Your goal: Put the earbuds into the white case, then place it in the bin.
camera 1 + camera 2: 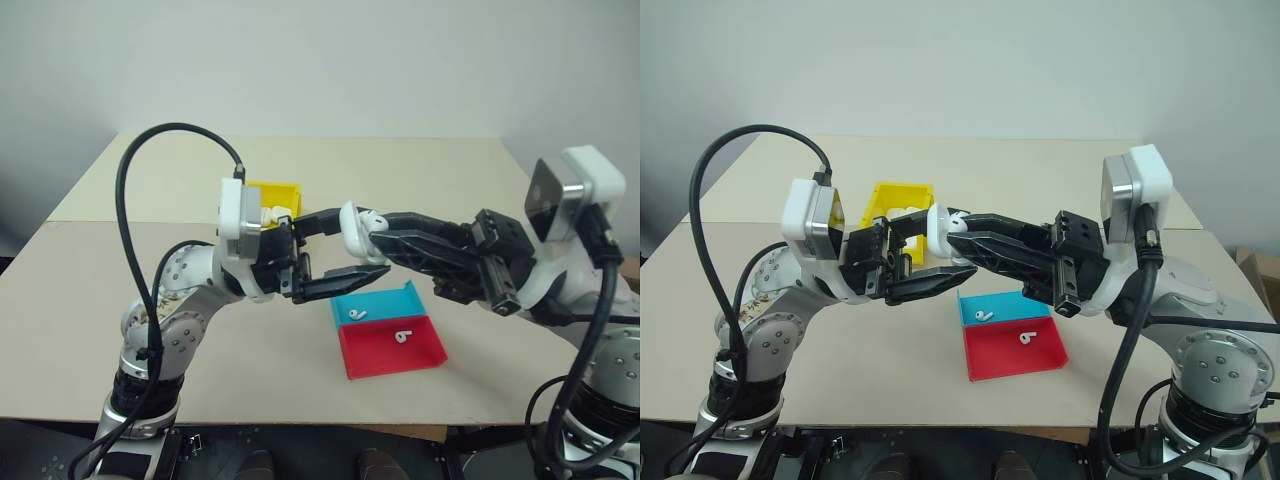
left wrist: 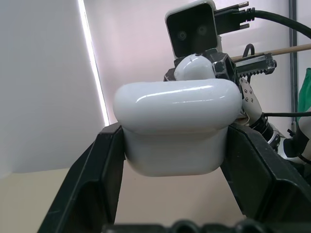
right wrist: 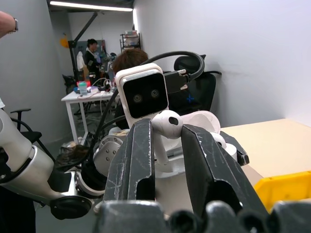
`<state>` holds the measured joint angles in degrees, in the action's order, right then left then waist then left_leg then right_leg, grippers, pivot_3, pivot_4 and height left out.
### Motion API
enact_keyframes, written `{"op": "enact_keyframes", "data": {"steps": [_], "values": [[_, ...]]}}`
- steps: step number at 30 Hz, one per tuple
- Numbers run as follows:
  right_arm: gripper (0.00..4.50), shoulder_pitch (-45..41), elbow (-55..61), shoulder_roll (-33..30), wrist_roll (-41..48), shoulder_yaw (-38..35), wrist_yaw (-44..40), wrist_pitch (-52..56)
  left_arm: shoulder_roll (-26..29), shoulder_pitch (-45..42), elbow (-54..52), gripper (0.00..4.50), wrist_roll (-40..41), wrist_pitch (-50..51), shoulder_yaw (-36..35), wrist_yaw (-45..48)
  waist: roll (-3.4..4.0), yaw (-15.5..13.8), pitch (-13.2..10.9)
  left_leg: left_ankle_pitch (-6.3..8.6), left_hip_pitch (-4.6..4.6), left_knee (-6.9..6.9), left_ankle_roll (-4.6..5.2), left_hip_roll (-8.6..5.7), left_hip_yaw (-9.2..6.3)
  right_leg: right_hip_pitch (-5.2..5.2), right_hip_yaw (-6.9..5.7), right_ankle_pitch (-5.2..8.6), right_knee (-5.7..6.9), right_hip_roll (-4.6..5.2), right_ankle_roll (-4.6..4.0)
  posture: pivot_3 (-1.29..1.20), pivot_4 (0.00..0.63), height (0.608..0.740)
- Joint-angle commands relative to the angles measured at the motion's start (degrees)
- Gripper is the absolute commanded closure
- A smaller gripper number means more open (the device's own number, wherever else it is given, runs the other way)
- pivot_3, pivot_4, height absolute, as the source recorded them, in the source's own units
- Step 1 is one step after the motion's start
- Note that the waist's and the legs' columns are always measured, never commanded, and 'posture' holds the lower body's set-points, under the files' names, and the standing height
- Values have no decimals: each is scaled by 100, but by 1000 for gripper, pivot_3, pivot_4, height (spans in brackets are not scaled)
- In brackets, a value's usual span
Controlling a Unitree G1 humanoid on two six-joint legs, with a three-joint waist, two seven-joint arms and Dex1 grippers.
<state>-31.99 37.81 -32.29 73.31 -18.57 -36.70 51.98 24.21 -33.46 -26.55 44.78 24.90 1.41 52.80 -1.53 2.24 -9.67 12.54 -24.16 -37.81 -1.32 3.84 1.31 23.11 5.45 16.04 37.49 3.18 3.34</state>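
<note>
Up above the middle of the table (image 1: 120, 290), both arms meet in mid-air. Left gripper (image 2: 175, 145) has its fingers clamped on the white case (image 2: 177, 124), squeezing it from both sides. Right gripper (image 3: 167, 128) comes in from the other side with its fingers pinched on one of the earbuds (image 3: 167, 124), and that bud sits right at the top of the case, touching it or just about; can't tell whether it's actually seated in a slot.

Down on the table, pretty much under the two grippers, there's a blue tray (image 1: 385, 300) with a small white earbud-looking piece (image 1: 358, 314) lying in it, and a red tray (image 1: 425, 352) butted up against it with another small white piece (image 1: 403, 336) inside. Both are too tiny to make out details.

Yellow bin (image 1: 902, 195) sits further back on the table, behind the left gripper, partly hidden by it. Something whitish shows near it but I can't tell what.

In the right wrist view, people and a desk are visible in the room behind.
</note>
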Motion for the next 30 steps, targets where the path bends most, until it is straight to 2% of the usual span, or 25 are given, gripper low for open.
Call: {"op": "enact_keyframes", "data": {"steps": [1, 8, 10, 12, 14, 20, 25, 28, 30], "values": [[3846, 64, 71, -167, 52, 80, -48, -281, -42, -31, -225, 1684, 32, -131, -26, -34, 0, -2, 0, 0, 0, 0, 0, 0, 0, 0, 0, 0, 0, 0, 0, 0, 150, 740], [3846, 247, 103, -334, -136, 325, -146, -604, -47, -65, -202, 1684, -2, -144, -27, -41, 0, -3, 0, 0, 0, 0, 0, 0, 0, 0, 0, 0, 0, 0, 0, 0, 150, 740], [3115, 308, 153, -369, -307, 390, -197, -750, -36, -148, -178, 1684, 7, -97, -44, -66, 0, -6, 0, 0, 0, 0, 0, 0, 0, -1, 0, 0, -1, 0, 0, 0, 150, 740], [2663, 347, 206, -415, -536, 496, -122, -841, -34, -195, -177, 1684, 21, -64, -50, -97, 0, -8, 0, 0, 0, 0, 0, 0, 0, -1, 0, 0, -2, 0, 0, 0, 150, 740], [2008, 363, 162, -433, -577, 555, -73, -883, -41, -210, -180, 1684, 23, -58, -43, -121, 0, -3, 0, 0, 0, 0, 0, 0, 0, 0, 0, 0, -1, 0, 0, 0, 150, 740], [2008, 457, 148, -581, -719, 482, -268, -1168, -23, -15, -252, 1684, -45, -142, 10, -84, -1, -16, 0, 0, 0, 0, 0, 0, -1, -1, 0, 0, -3, 0, 0, 0, 150, 740], [2008, 371, -94, -936, -634, 142, -649, -1320, 23, 76, -96, 1684, -211, -207, 70, 31, -1, -24, -1, 0, 0, 0, 0, -1, 0, -2, 0, 0, -3, 1, 0, 0, 150, 740], [2008, -230, -532, -1470, -578, 225, -1057, -1091, 2, 81, 224, 1684, -479, -433, 187, 219, -1, -12, -1, 0, 3, -2, 0, -2, 1, -4, 1, 0, -3, 1, 1, 0, 150, 740], [2383, -689, -839, -1697, -645, 423, -1313, -988, -54, 69, 445, 1684, -634, -588, 258, 331, 1, -11, -1, 0, 6, -2, 0, -2, 2, -4, 2, -1, -1, 0, 0, 0, 150, 740]]}}
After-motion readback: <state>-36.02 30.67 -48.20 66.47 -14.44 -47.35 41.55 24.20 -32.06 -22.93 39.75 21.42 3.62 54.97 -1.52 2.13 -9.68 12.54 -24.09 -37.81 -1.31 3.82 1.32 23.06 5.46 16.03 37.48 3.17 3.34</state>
